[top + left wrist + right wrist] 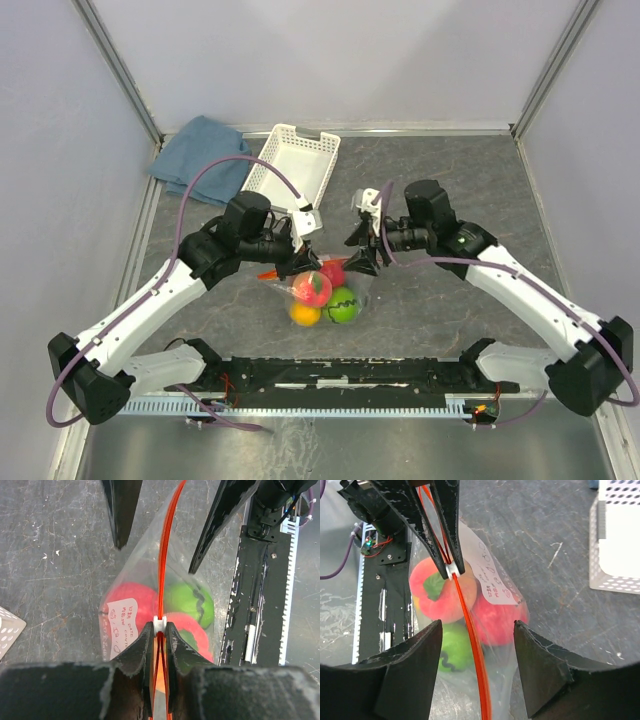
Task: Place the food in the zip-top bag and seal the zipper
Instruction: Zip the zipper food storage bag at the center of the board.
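Observation:
The zip-top bag (330,292) stands on the grey table between my two grippers, its white label (121,625) facing the back. Inside it I see food: a red-pink fruit (312,287), a bright green one (343,305), an orange-yellow one (304,314) and a red one (333,272). My left gripper (159,630) is shut on the zipper (162,555), with the white slider (159,623) at its fingertips. My right gripper (477,630) is open, its fingers either side of the zipper (470,625) without touching it. The strip runs taut from one gripper to the other.
A white slotted basket (293,165) stands behind the bag, and its corner shows in the right wrist view (617,535). A blue folded cloth (197,150) lies at the back left. The black base rail (340,375) runs along the near edge, close in front of the bag.

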